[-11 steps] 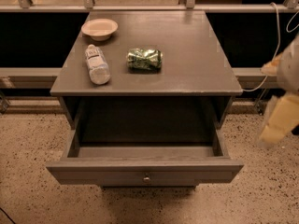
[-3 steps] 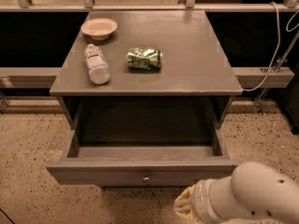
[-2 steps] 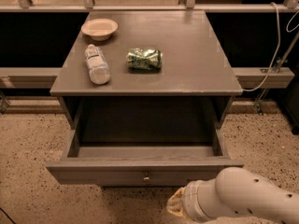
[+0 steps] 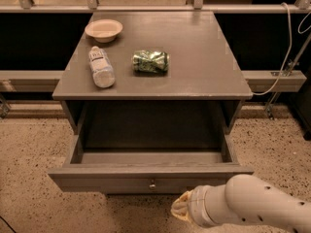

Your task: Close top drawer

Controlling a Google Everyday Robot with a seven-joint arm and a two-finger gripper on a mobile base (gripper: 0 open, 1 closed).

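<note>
While the top drawer (image 4: pixel 97 180) stands pulled out under the bench (image 4: pixel 204 57), the camera view puts my hand (image 4: pixel 181 210) near the knob (image 4: pixel 152 184), below and right of it, not touching. Whether it is released or clenched, I cannot tell. Recommended: contact the front panel beside the knob and push straight inward to avoid skewing.

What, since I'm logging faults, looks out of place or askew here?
The top drawer stands pulled far out of the cabinet. On the tabletop a bottle lies on its side beside a crumpled green can. The gripper hovers just below the drawer front, right of its knob. Nothing looks spilled.
</note>
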